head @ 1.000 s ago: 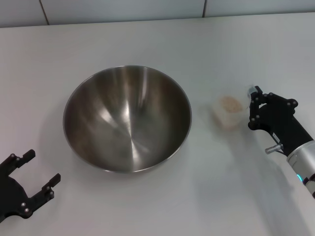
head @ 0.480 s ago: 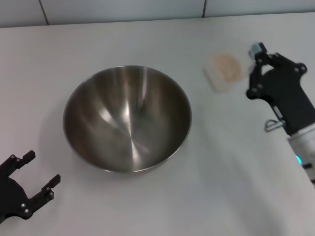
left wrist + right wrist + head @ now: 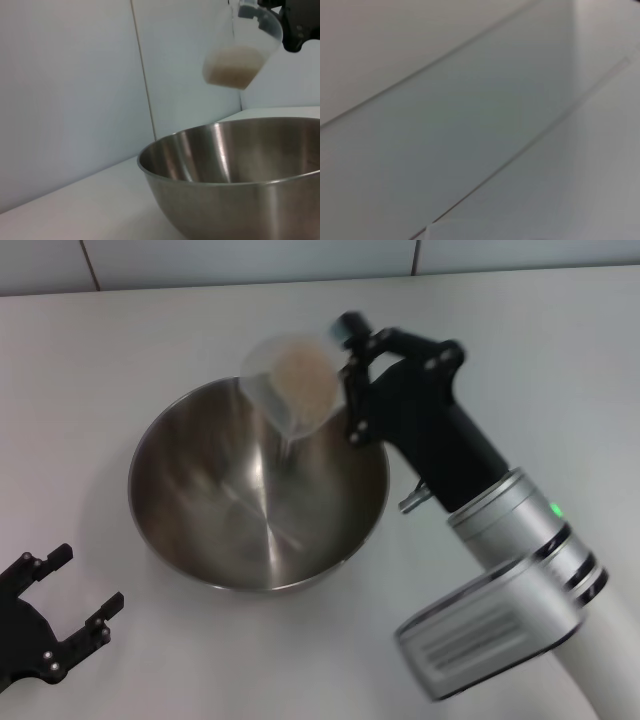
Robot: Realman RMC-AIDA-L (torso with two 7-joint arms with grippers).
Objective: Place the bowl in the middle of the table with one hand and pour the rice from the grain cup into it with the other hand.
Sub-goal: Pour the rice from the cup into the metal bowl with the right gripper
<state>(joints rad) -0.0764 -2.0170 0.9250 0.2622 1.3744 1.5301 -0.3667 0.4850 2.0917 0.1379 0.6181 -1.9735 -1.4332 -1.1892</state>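
Worktop (image 3: 520, 350), white; bowl (image 3: 258, 483) sits upright near its middle, mouth up to catch the pour. Right gripper (image 3: 345, 375), jaws clamped on the grain cup (image 3: 293, 382), holds it tipped above the bowl's far rim, clear of the steel; rice (image 3: 300, 367) sits in the cup, none visible in the bowl. Left gripper (image 3: 62, 608), jaws spread and empty, rests at the near edge, well apart from the bowl.

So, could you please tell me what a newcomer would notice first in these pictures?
The large shiny stainless-steel bowl sits mid-table on the plain white table. Above its far rim, the black right gripper holds a small translucent plastic cup of pale rice. The open left gripper waits near the table's front-left corner.
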